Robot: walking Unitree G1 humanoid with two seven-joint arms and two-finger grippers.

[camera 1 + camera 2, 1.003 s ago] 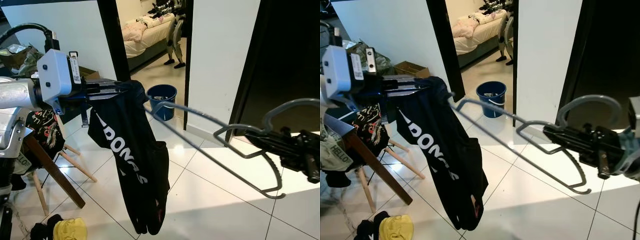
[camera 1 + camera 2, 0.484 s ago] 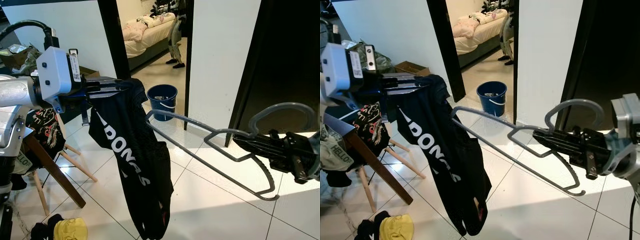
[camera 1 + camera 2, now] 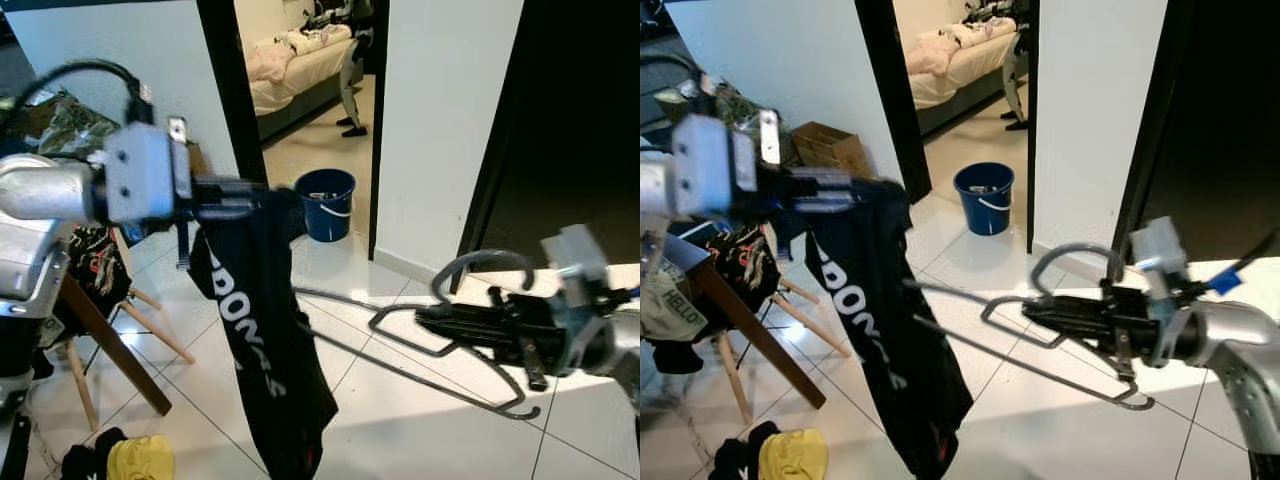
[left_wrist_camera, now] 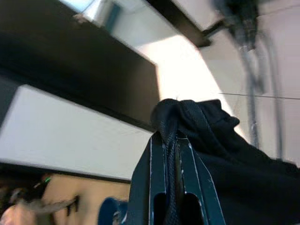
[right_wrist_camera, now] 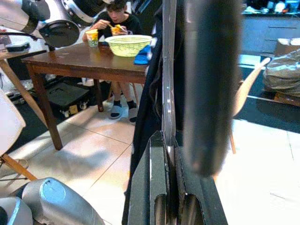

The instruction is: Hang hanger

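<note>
My left gripper (image 3: pixel 255 193) is held out at chest height, shut on the bunched top of a black garment (image 3: pixel 270 350) with white lettering, which hangs down toward the floor. The left wrist view shows the fingers (image 4: pixel 185 159) pinching the black fabric (image 4: pixel 197 117). To the right and lower, my right gripper (image 3: pixel 425 317) is shut on a grey wire hanger (image 3: pixel 400 352) near its hook (image 3: pixel 482 262). The hanger lies nearly flat, and its far arm reaches the hanging garment's edge (image 3: pixel 908 286). In the right wrist view the hanger rod (image 5: pixel 168 70) runs out from between the fingers.
A blue bucket (image 3: pixel 324 200) stands by the open bedroom doorway, with a bed (image 3: pixel 290 65) beyond. At left are a wooden chair (image 3: pixel 105 345) draped with clothes, a cardboard box (image 3: pixel 830 148) and a yellow cloth (image 3: pixel 138 458) on the tiled floor. A person (image 5: pixel 117 21) sits at a table.
My right gripper has swung the hanger left and down, flattening it until its arm meets the garment. My left gripper has shifted slightly right with the garment.
</note>
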